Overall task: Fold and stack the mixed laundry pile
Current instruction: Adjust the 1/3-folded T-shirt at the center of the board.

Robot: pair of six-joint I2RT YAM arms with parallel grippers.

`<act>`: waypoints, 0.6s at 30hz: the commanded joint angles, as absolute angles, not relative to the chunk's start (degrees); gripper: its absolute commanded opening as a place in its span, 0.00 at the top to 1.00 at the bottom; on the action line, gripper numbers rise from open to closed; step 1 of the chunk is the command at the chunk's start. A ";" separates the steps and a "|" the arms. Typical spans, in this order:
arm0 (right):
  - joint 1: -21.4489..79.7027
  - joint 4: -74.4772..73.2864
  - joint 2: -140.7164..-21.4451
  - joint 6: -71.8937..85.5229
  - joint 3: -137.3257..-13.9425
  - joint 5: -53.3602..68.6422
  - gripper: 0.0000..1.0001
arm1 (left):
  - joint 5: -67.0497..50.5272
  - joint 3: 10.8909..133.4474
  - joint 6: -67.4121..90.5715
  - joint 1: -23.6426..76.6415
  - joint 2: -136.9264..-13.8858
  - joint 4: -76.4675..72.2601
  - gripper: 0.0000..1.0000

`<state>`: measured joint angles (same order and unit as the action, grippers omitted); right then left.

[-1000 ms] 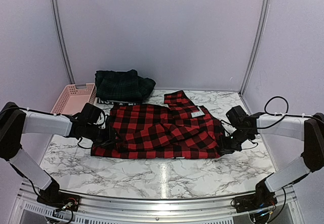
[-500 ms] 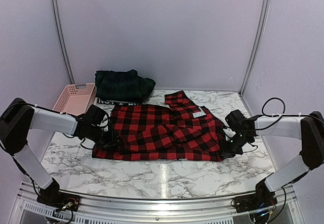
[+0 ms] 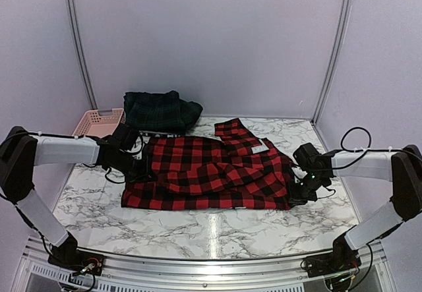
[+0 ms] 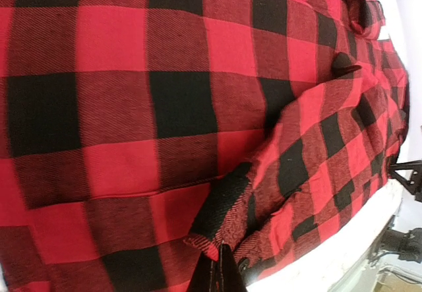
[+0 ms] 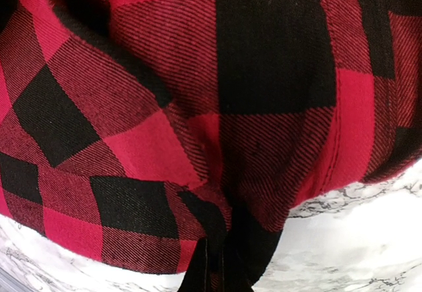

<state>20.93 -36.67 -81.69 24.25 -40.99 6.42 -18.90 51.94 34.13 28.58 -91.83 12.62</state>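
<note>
Lengthwise left-to-right, checked shirt, ends in tight pinch of left gripper, right gripper.

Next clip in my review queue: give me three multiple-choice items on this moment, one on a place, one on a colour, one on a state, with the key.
1. Where does the dark green plaid piece lie?
A) at the far side of the table, right of the perforated basket
B) at the near edge, between the arm bases
C) draped over the right arm

2. What colour is the perforated basket?
A) blue
B) pink
C) white

3. How is the right gripper?
A) open, in the air
B) out of every view
C) shut on the checked shirt

Key: 1 A, it sits behind the shirt, next to the basket; 2 B, its wall is pink; 3 C, the right wrist view shows fabric pinched between closed fingers.
</note>
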 commanded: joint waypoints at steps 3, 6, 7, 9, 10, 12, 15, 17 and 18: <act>20.20 -38.84 -83.23 25.32 -40.84 2.29 1.00 | -13.79 54.67 28.73 26.36 -90.23 22.23 1.00; 20.17 -38.96 -83.36 25.33 -40.79 2.20 1.00 | -12.87 55.44 26.64 25.68 -90.83 23.96 1.00; 20.20 -38.99 -83.45 25.37 -40.83 2.21 1.00 | -11.99 55.60 26.03 25.59 -91.17 24.62 1.00; 20.20 -39.09 -83.50 25.40 -40.87 2.02 1.00 | -11.18 55.84 25.05 25.37 -92.16 25.47 1.00; 20.20 -39.16 -83.50 25.41 -40.87 1.94 1.00 | -10.76 55.97 24.74 25.32 -92.65 25.77 1.00; 20.20 -39.24 -83.49 25.49 -40.77 1.73 1.00 | -9.94 56.13 24.38 25.14 -93.27 26.02 1.00; 20.17 -39.37 -83.56 25.62 -40.79 1.54 1.00 | -7.68 56.53 23.47 24.99 -93.42 26.73 1.00; 20.17 -39.35 -83.64 25.57 -40.78 1.50 1.00 | -6.41 56.76 22.63 24.63 -93.55 27.40 1.00; 20.19 -39.36 -83.67 25.63 -40.78 1.48 1.00 | -6.40 56.92 22.26 24.48 -93.84 27.65 1.00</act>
